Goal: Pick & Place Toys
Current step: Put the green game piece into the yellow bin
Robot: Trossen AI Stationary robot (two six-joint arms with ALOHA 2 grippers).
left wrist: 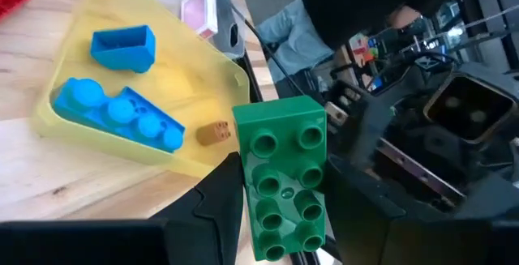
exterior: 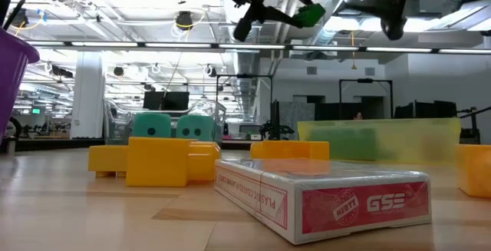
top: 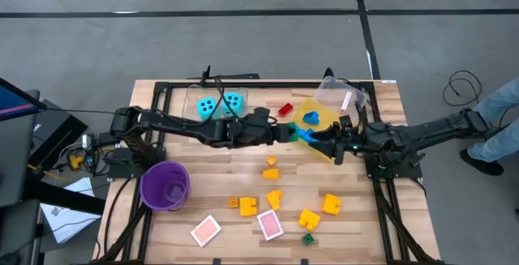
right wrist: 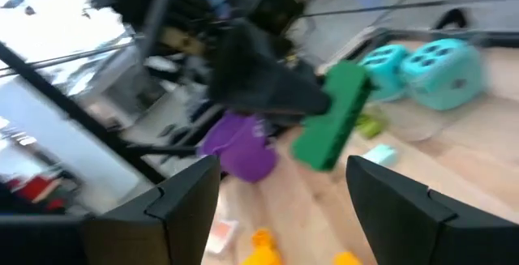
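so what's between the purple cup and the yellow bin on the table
In the high view, the left gripper, shut on a green brick, lies between the purple cup and the yellow bin, beside an orange brick lower down.

purple cup (top: 165, 185): upright, near the left edge | yellow bin (top: 322, 119): far right | wooden table (top: 235, 177)

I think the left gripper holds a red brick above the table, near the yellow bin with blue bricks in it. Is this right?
Not quite: the brick in the left gripper is green, not red, as the left wrist view shows. The rest holds: it is held above the table, near the yellow bin with blue bricks in it.
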